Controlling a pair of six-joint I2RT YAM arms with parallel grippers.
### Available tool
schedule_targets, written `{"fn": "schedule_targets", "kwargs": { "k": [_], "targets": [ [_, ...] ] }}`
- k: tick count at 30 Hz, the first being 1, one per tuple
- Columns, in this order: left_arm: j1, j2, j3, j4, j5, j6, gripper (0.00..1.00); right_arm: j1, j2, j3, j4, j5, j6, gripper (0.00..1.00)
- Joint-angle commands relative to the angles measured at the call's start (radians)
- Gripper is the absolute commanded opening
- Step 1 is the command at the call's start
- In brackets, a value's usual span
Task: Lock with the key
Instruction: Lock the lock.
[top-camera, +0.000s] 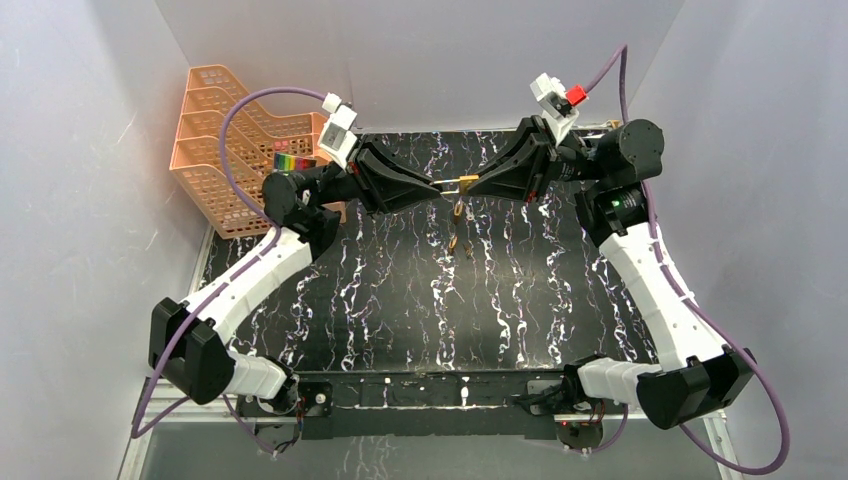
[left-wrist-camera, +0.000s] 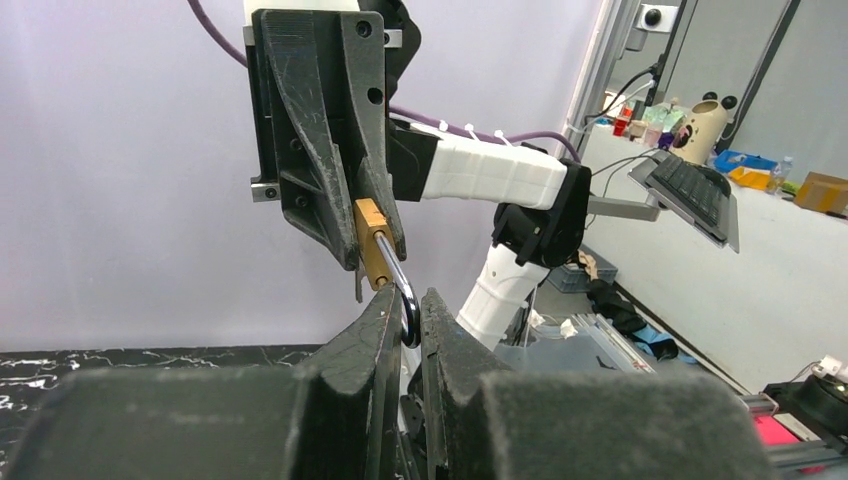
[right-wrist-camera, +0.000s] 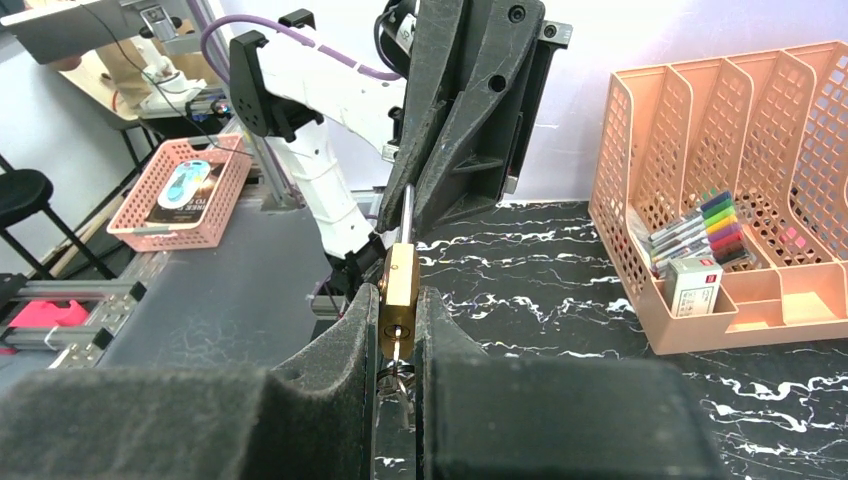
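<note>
From the top view, we are seeing the lock (top-camera: 467, 182) held in the air over the far middle of the black, white-veined table (top-camera: 380, 300), between two arms that are meeting tip to tip. The left gripper (top-camera: 437, 187) is reaching in from the left and the right gripper (top-camera: 480, 183) from the right. A key (top-camera: 457, 210) is hanging below the lock. An orange mesh rack (top-camera: 225, 130) is standing at the far left corner.

In the left wrist view, we are looking at a rectangular brass body with a smooth, curved steel shackle (left-wrist-camera: 403, 285). The left gripper (left-wrist-camera: 405, 320) is clamping the bend of that shackle between its matte black fingers. The right gripper (left-wrist-camera: 374, 262), rough black plastic, is squeezing the brass body from the opposite side.

In the right wrist view, the right gripper (right-wrist-camera: 400, 320) is pinching the brass body (right-wrist-camera: 401, 283) between its grainy pads, keyhole facing us, and the key (right-wrist-camera: 397, 352) is sitting in it, hanging down into the gap. The shackle (right-wrist-camera: 408, 225) is running up into the closed left gripper (right-wrist-camera: 410, 200). We cannot tell whether the shackle is pushed home. Coloured pens (right-wrist-camera: 700, 225) are lying in the rack (right-wrist-camera: 790, 160) on the right. A pink basket (right-wrist-camera: 180, 190) is resting off the table on the left.
</note>
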Motion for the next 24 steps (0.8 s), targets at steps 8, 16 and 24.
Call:
{"fn": "schedule_targets", "kwargs": {
  "k": [8, 16, 24],
  "targets": [
    [-0.108, 0.069, 0.001, -0.06, 0.009, 0.063, 0.0, 0.081, 0.019, 0.026, 0.066, 0.181, -0.018, 0.0],
    [-0.154, 0.121, 0.043, -0.06, -0.022, 0.091, 0.0, 0.182, 0.033, 0.005, -0.049, 0.236, -0.124, 0.0],
    [-0.157, 0.082, 0.014, -0.094, -0.029, 0.171, 0.0, 0.2, 0.02, 0.029, -0.145, 0.269, -0.215, 0.0]
  ]
}}
